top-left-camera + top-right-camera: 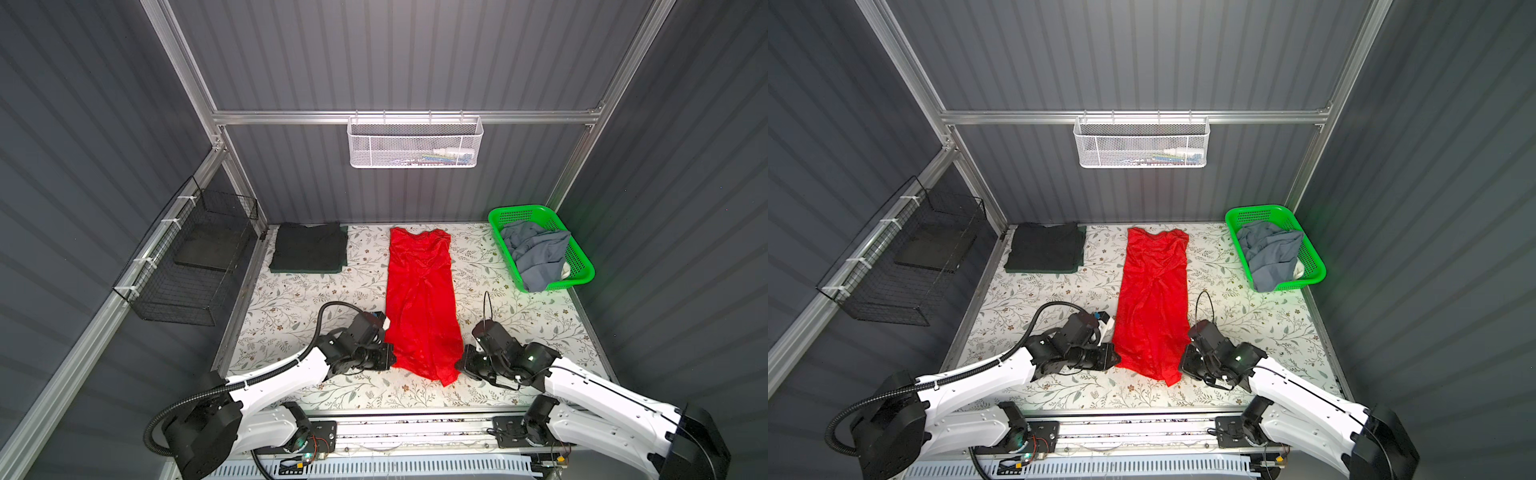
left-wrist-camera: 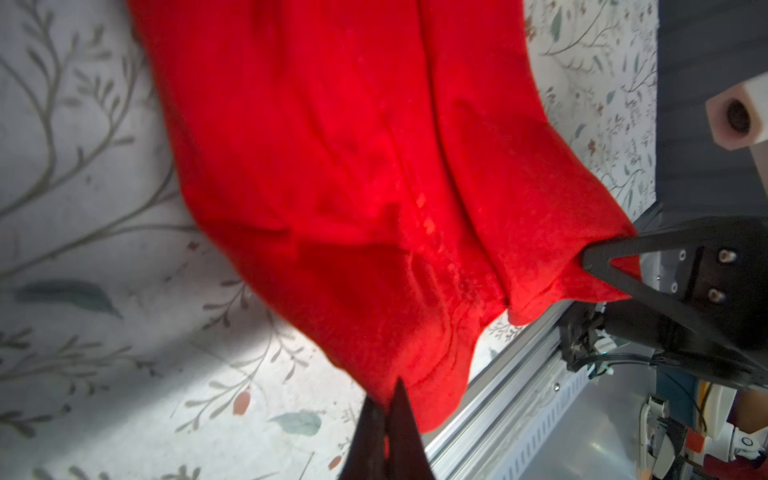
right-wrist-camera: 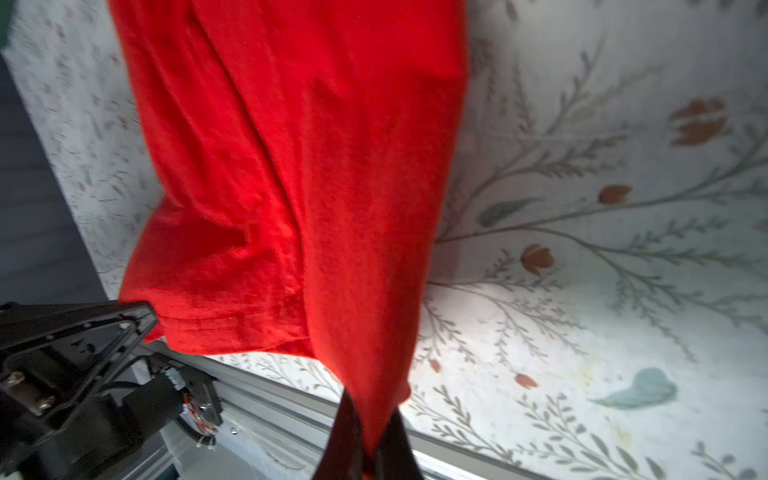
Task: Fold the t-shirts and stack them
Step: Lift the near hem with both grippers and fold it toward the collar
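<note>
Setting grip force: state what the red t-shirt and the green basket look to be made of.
Red t-shirt: soft cloth, likely knit, matte, slightly fuzzy; it wrinkles and drapes. Green basket: probably rigid moulded plastic, slightly glossy; perforated walls hold their shape.

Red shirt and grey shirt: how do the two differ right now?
The red shirt lies stretched in a long strip on the table; the grey shirt sits crumpled in the basket. The left pincer and right pincer pinch the red shirt's near corners; nothing touches the grey shirt. Both are soft cloth, not yet folded square.
</note>
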`<state>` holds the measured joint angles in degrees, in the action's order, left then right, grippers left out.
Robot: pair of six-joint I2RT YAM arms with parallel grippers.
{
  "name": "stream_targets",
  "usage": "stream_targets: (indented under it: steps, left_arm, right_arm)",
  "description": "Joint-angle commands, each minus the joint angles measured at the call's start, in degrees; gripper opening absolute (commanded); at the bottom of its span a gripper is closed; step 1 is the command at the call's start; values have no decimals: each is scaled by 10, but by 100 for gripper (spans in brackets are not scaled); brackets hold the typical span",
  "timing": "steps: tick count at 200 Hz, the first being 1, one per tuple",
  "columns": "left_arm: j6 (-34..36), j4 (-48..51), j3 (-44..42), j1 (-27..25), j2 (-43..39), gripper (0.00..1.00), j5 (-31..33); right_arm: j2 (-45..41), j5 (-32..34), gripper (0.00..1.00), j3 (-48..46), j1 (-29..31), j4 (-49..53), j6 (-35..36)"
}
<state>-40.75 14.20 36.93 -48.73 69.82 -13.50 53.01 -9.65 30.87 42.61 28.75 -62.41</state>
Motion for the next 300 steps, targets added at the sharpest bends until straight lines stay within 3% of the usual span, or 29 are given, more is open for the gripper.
stream_targets:
  steps: [1, 21, 52, 72, 125, 181, 232, 300]
  left_arm:
    - [5, 25, 36, 1, 30, 0, 15]
    - [19, 29, 80, 22, 68, 0, 16]
    - [31, -15, 124, 103, 124, 0, -19]
    - [57, -5, 190, 123, 173, 0, 8]
    - [67, -18, 325, 178, 315, 0, -16]
    - [94, 16, 434, 205, 409, 0, 4]
    - [105, 36, 511, 210, 472, 0, 14]
    - [116, 59, 560, 211, 517, 0, 43]
  right_arm:
    - [21, 0, 0, 31, -26, 11, 16]
    - [58, -8, 0, 65, -54, 3, 43]
    - [153, -54, 0, 119, -146, -32, 107]
    - [226, -71, 0, 190, -186, -13, 154]
    - [387, -134, 0, 360, -251, 17, 229]
    - [528, -169, 0, 496, -284, 56, 272]
    - [602, -200, 0, 548, -306, 58, 285]
    - [680, -229, 12, 636, -314, 77, 303]
